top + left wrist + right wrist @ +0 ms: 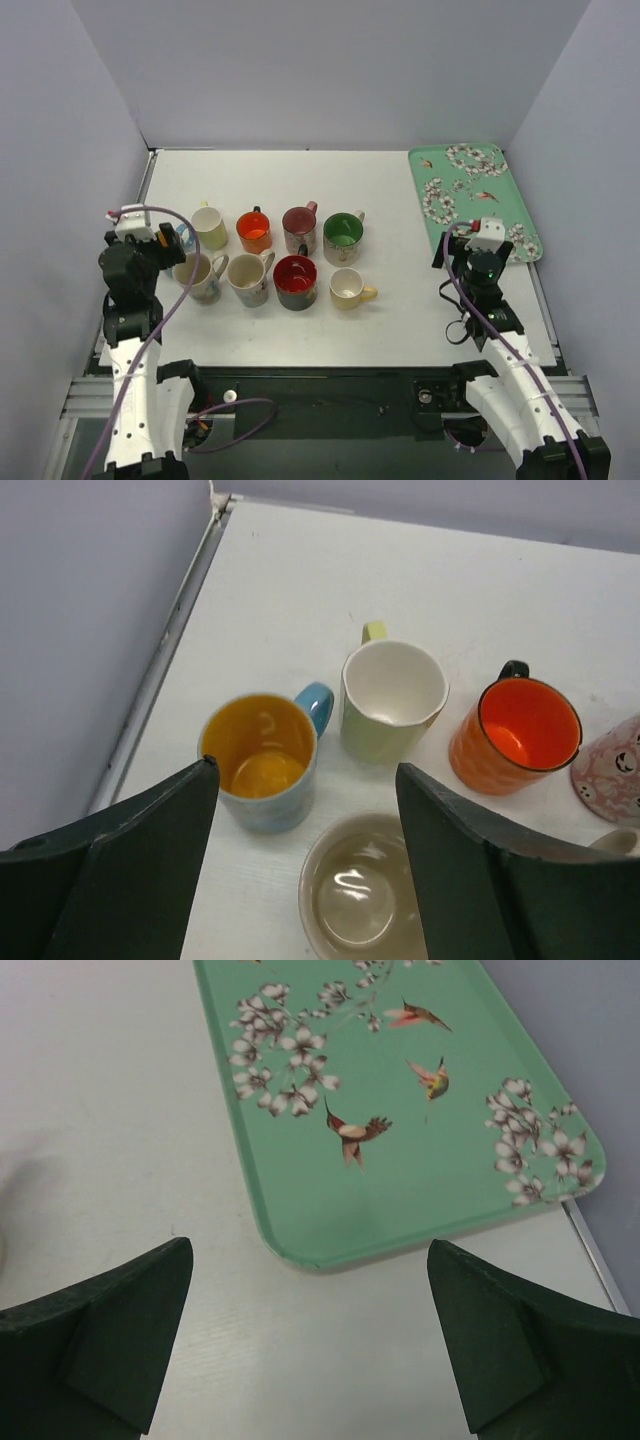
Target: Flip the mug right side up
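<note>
Top view: white tabletop [400,320] with a cluster of other ceramic mugs [295,280], green floral tray [475,200] far right. Blue ceramic mug with yellow inside [184,237] sits at the cluster's left end, mostly hidden by the left end effector [168,246].

Left wrist view: that mug stands upright, mouth up. Fingers spread wide, gripping nothing.

Right wrist view: right end effector [310,1250] wide open, empty, above the tabletop by the tray's corner.

The blue mug [184,238] is largely hidden by the left arm [130,268]; the pink mug [610,770] is cropped at the edge.
</note>
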`<state>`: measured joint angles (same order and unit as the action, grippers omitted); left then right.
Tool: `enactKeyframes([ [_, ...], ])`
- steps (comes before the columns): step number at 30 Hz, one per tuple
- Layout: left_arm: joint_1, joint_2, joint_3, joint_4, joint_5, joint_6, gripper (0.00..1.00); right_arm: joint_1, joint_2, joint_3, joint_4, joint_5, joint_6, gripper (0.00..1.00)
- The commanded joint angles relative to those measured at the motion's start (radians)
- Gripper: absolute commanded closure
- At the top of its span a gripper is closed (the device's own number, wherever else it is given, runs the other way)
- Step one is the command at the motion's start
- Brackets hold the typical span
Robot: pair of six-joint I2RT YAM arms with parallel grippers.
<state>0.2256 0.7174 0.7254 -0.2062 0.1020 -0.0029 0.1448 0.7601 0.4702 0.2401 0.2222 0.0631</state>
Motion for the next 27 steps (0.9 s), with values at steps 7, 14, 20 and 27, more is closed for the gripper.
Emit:
enactKeyframes([
  [7,0.006,-0.337,-0.365,0.267,-0.364,-0.190,0.13,-0.001,-0.208,-0.323,0.267,0.262,0.035,0.03],
  [14,0.006,-0.446,-0.537,0.354,-0.361,-0.081,0.13,0.004,-0.062,-0.364,0.372,0.305,0.061,0.03],
  [20,0.006,-0.506,-0.515,0.173,-0.314,-0.118,0.12,0.004,-0.030,-0.384,0.398,0.315,0.069,0.03],
  [27,0.006,-0.567,-0.566,0.136,-0.277,-0.095,0.08,0.004,-0.010,-0.400,0.436,0.315,0.076,0.03],
])
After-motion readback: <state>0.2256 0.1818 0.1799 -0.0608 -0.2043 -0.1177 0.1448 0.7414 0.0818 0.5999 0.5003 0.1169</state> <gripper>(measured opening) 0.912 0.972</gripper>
